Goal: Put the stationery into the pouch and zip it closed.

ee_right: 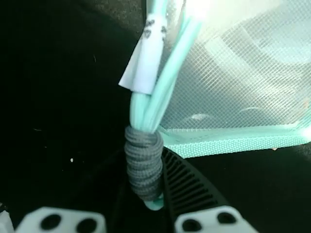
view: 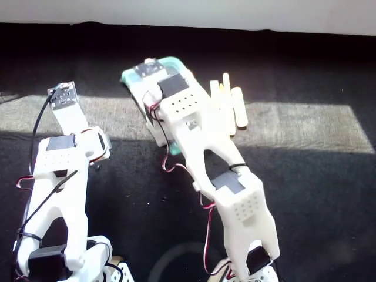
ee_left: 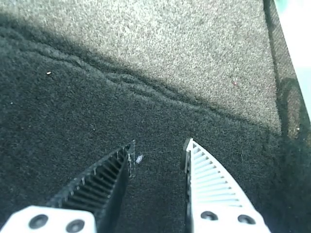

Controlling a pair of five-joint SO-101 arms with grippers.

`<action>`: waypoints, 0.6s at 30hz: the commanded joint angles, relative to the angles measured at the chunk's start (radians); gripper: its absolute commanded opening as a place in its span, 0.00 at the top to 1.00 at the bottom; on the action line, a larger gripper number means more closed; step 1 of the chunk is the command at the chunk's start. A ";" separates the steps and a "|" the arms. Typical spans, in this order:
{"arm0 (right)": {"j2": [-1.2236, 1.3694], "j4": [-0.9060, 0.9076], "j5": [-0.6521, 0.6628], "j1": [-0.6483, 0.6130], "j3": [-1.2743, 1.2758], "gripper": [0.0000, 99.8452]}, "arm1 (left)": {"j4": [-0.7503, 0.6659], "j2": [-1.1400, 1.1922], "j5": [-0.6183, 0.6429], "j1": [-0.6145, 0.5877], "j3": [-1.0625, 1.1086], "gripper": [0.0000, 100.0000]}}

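1. Dark carpeted desk (view: pixel 311 200), a sunlit band across it; at left, the left claw (ee_left: pixel 159 148) hangs over the carpet, fingers apart.
2. Centre: right claw (ee_right: pixel 150 194) clamped on the teal mesh pouch's (ee_right: pixel 233 82) cord (ee_right: pixel 143 165).
3. Pale stationery (view: pixel 229 106) lies just right of the pouch.

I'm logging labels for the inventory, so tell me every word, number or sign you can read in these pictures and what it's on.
On the white tag at the edge of the pouch: a few dark printed marks, too blurred to read.
On the stationery: no text that can be made out.
There is no other readable text.
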 commanded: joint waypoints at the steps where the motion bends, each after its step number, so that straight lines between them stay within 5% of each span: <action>1: -0.128 -0.061 0.012 -0.007 0.188 0.98 | -0.018 -0.008 -0.011 -0.002 -0.010 0.82; 5: -0.154 -0.104 0.012 -0.007 0.357 0.90 | -0.017 -0.008 -0.011 -0.002 -0.010 0.82; 18: -0.453 -0.081 0.014 -0.007 0.444 0.95 | -0.014 -0.008 -0.009 -0.002 -0.005 0.82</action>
